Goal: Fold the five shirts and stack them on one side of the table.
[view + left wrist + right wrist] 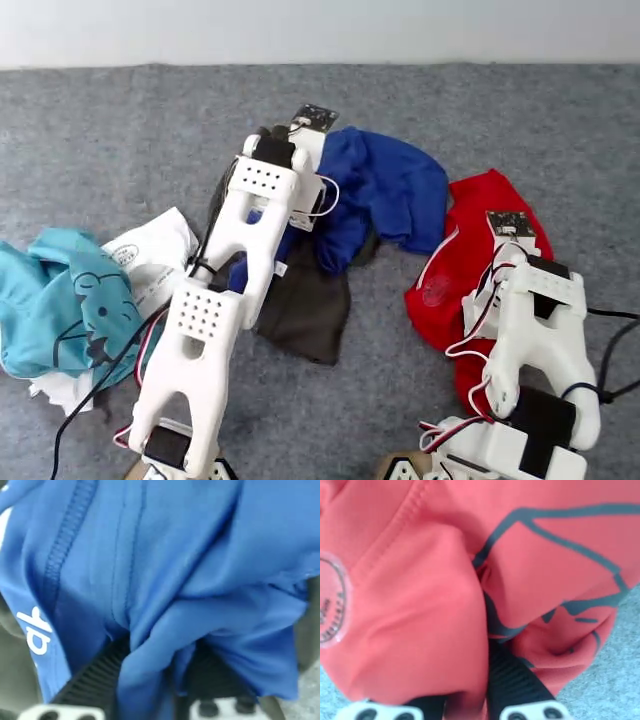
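Table (500, 110): grey felt-like covering, with a pale wall along the top of the frame.

Blue shirt (390, 190): crumpled, upper centre of the high view, its lower edge lying over the dark grey shirt. In the left wrist view the blue cloth (165, 565) shows a stitched seam and some white print.

Left gripper (150, 670): pressed together on a bunched fold of the blue shirt, with a ribbed black finger (95, 675) showing on each side of the fold.

Left arm (215, 310): white, running from lower left up to the centre of the frame.

Dark grey shirt (310, 310): centre, partly under the left arm and the blue shirt.

Red shirt (475, 230): crumpled, right of centre, just beside the blue shirt. It carries dark line print and a round badge (330, 605).

Right gripper (482, 630): pinching a gathered ridge of red cloth, with one black finger (512, 680) visible.

Right arm (530, 330): white, lower right, over the red shirt's lower part.

White shirt (150, 255): left, unfolded, touching the teal shirt.

Teal shirt (60, 300): far left, crumpled, with a printed figure
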